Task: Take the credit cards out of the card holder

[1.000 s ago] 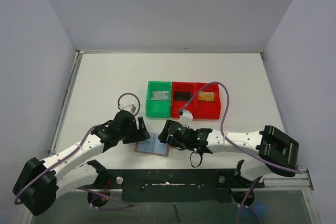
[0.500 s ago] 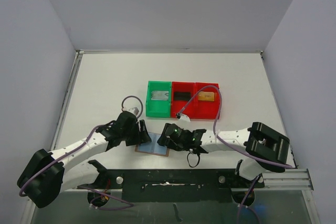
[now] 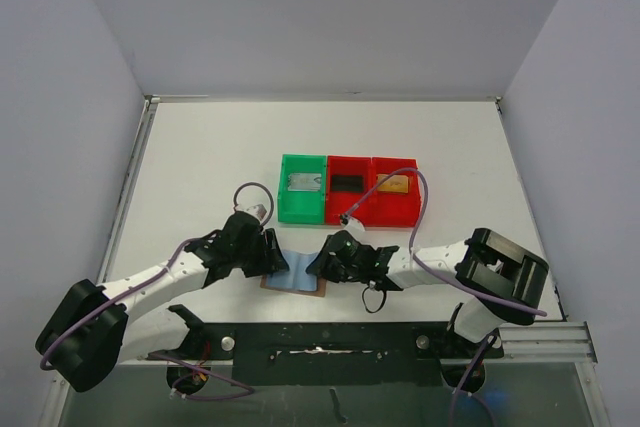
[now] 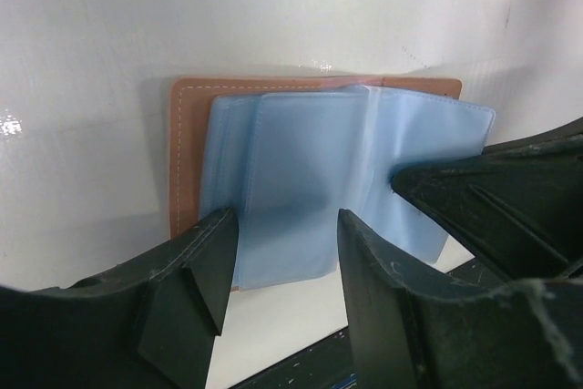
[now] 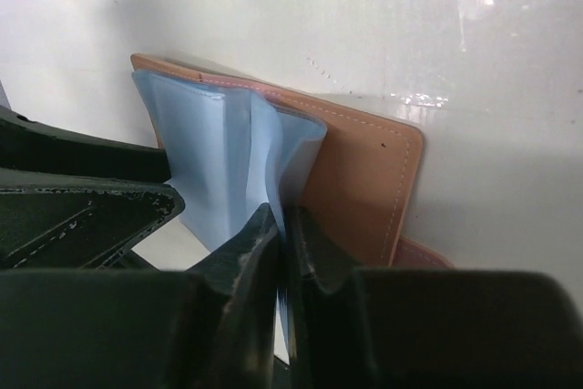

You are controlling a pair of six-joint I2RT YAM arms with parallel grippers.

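The card holder (image 4: 187, 134) lies open on the counter (image 3: 200, 167) just in front of the arm bases, tan cover down, its clear blue sleeves fanned upward. The right gripper (image 5: 282, 225) is pressed together on the edge of one blue sleeve (image 5: 219, 161), lifting that leaf off the stack. My guess is that this is to spread the pockets so whatever sits inside can be reached. The left gripper (image 4: 284, 243) stands spread, one finger on each side of the near edge of the sleeves, gripping nothing. It looks placed to steady the holder or take hold of the next leaf.

Three cards already sit well apart from the holder, farther back on the counter. A silver-grey card (image 3: 303, 183) is in the green bin (image 3: 303, 211), a black card (image 3: 347, 183) in the middle red bin (image 3: 348, 211), and a gold-tan card (image 3: 396, 184) in the right red bin (image 3: 395, 213). The sleeves look translucent and bent — whether any pocket holds another card I cannot tell.

Against a second ago, both arms have drawn lower toward the holder, and the right arm's big elbow block has swung inward. The two grippers now crowd closer over the sleeves. The holder has hardly shifted, and the cards in the bins are unchanged.
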